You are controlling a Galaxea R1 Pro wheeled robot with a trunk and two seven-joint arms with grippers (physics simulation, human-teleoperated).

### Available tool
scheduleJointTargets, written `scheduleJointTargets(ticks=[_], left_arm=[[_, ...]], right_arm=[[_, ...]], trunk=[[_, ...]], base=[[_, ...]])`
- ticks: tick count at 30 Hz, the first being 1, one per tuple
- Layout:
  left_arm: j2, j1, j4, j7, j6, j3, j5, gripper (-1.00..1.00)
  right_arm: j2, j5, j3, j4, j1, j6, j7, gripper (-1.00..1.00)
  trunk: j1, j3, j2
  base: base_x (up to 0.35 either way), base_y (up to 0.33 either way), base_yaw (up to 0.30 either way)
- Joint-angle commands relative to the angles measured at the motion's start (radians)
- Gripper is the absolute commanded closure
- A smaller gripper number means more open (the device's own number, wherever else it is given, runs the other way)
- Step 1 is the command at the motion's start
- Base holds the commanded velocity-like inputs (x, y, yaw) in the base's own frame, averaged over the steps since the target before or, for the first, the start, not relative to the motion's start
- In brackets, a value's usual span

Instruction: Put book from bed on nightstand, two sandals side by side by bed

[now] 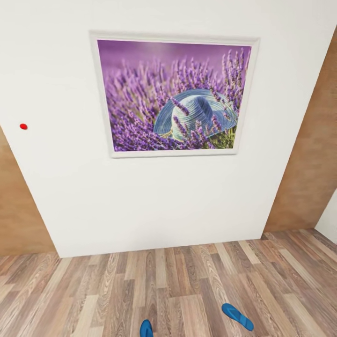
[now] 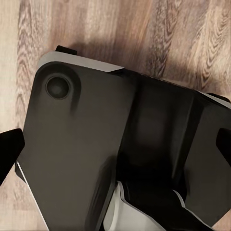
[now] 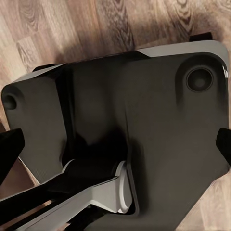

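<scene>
White wall (image 1: 140, 206) w/ framed lavender-and-hat picture (image 1: 174, 96), small red dot (image 1: 23, 126) to its left. Two blue sandals on the plank floor (image 1: 187, 281), apart: one (image 1: 237, 316) angled, the other (image 1: 146, 329) cut off by frame edge. Wrist cams look down on robot's dark base (image 2: 82, 159) over wood floor; finger tips (image 2: 9, 151) barely in at the edges, wide apart, nothing betw. them, both grippers.

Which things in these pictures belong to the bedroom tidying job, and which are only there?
Job things:
- right sandal, on the wood floor
- left sandal, at the picture's bottom edge

Only there:
- lavender picture on the white wall
- small red dot
</scene>
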Motion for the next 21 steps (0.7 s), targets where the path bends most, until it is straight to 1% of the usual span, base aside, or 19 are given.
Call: scheduleJointTargets(ticks=[1, 6, 18, 21], left_arm=[[0.000, -0.001, 0.002, -0.004, -0.004, -0.008, 0.011, -1.00], [0.000, -0.001, 0.002, -0.004, -0.004, -0.008, 0.011, -1.00], [0.001, -0.001, 0.002, -0.004, -0.005, -0.008, 0.012, -1.00], [0.005, -0.001, 0.002, -0.004, -0.005, -0.007, 0.012, -1.00]], right_arm=[[-0.001, 0.009, -0.008, 0.001, -0.001, 0.002, 0.002, -1.00], [0.000, 0.011, -0.006, 0.001, -0.001, 0.001, 0.002, -1.00], [-0.003, 0.008, -0.008, 0.001, -0.001, 0.002, 0.002, -1.00], [-0.003, 0.008, -0.009, 0.001, -0.001, 0.002, 0.002, -1.00]], trunk=[[0.000, -0.001, -0.001], [0.000, -0.001, -0.001], [0.000, -0.001, -0.001], [0.000, -0.001, -0.001]], base=[[0.012, 0.212, -0.070], [0.005, 0.099, -0.030], [0.000, 0.011, -0.003], [0.000, 0.045, -0.026]])
